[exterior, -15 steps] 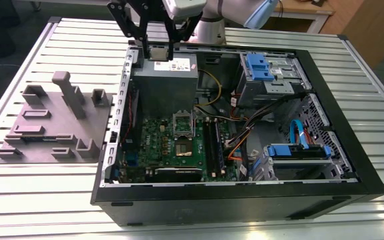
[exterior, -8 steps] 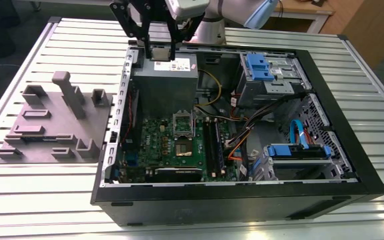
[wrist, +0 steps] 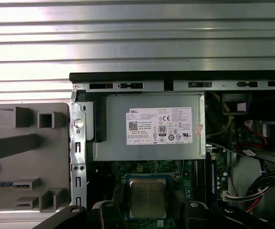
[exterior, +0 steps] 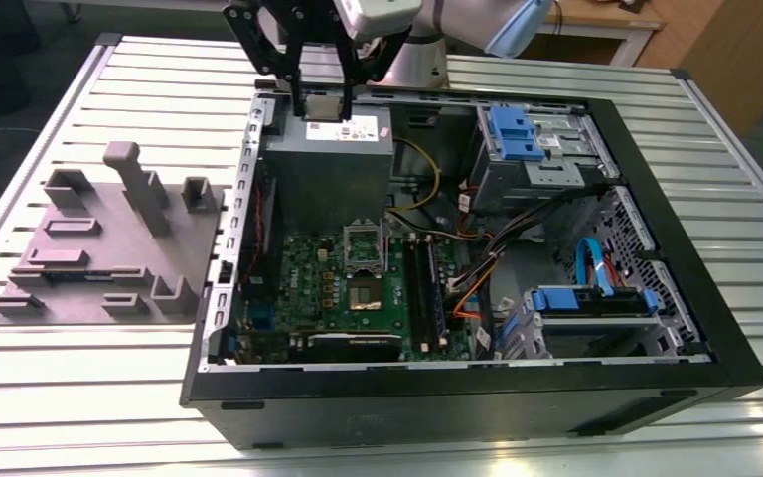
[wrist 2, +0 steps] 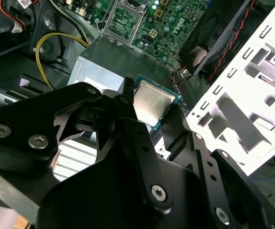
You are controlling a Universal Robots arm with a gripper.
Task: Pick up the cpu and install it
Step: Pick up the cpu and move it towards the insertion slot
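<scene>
Clamping the cpu (wrist: 147,196) by its edges above the grey metal box (exterior: 333,159), the gripper (exterior: 318,102) is carrying something best held level — square to the socket (exterior: 362,244).

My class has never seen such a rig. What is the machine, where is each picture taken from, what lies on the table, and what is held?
The machine is one robot arm ending in a gripper, a two-fingered clamp. The exterior view comes from a camera off the arm, looking down on a slatted metal table. On it lie an open computer case and, at the exterior view's left, a grey tray of holders. Both wrist views come from cameras riding on the arm. They show the gripper holding the cpu, a small square silvery chip, above the grey box with a white label inside the case.
</scene>
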